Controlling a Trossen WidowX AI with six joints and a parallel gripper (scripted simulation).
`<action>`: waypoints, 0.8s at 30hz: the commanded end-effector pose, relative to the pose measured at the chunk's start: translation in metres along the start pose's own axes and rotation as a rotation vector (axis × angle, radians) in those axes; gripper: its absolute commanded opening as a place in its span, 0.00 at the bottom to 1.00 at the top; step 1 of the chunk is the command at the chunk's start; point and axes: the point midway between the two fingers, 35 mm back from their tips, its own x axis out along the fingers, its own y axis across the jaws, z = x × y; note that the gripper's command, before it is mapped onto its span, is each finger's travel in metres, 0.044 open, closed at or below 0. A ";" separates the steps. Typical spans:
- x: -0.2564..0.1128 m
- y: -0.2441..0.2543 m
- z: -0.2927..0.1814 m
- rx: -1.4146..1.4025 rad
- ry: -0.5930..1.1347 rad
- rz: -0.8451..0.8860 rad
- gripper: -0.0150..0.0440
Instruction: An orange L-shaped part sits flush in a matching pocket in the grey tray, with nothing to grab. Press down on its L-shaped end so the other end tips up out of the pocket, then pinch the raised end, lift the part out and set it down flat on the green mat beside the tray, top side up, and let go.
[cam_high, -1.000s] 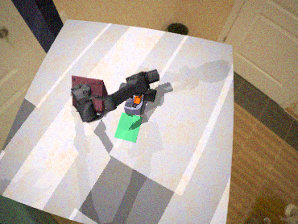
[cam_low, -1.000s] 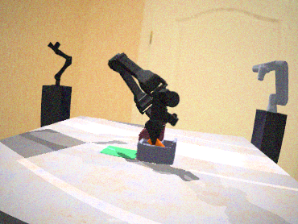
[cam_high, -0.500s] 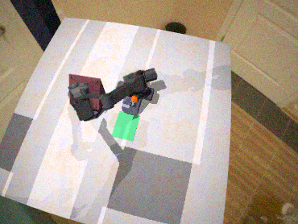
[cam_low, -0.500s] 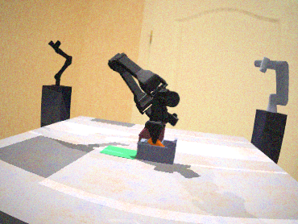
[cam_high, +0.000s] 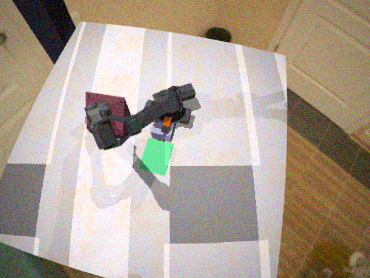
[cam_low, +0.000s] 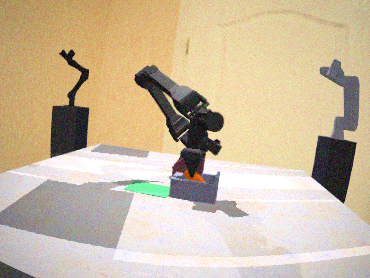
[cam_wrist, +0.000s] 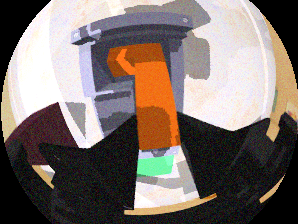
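Observation:
The orange L-shaped part (cam_high: 167, 121) (cam_low: 199, 176) (cam_wrist: 153, 87) is tipped in the grey tray (cam_high: 161, 134) (cam_low: 194, 191) (cam_wrist: 135, 21). In the wrist view its L-shaped end is low inside the tray at the far side, and its straight end is raised on the side toward the green mat (cam_high: 158, 156) (cam_low: 148, 189) (cam_wrist: 156, 165). My gripper (cam_low: 192, 175) (cam_wrist: 155, 117) is shut on the raised straight end, with one dark finger on each side. In the top view the arm hides the fingers. The mat lies flat beside the tray, with nothing on it.
A dark red block (cam_high: 116, 102) (cam_low: 198, 165) (cam_wrist: 42, 132) stands near the arm's base, to the left of the tray in the wrist view. The tray's raised walls surround the part's lower end. Two other arms on black pedestals stand in the background of the exterior view.

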 end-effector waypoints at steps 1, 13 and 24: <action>-0.007 0.000 0.000 0.002 -0.003 0.000 0.25; -0.026 0.000 0.001 -0.001 -0.001 0.002 0.25; -0.043 0.000 0.001 -0.001 -0.001 0.002 0.25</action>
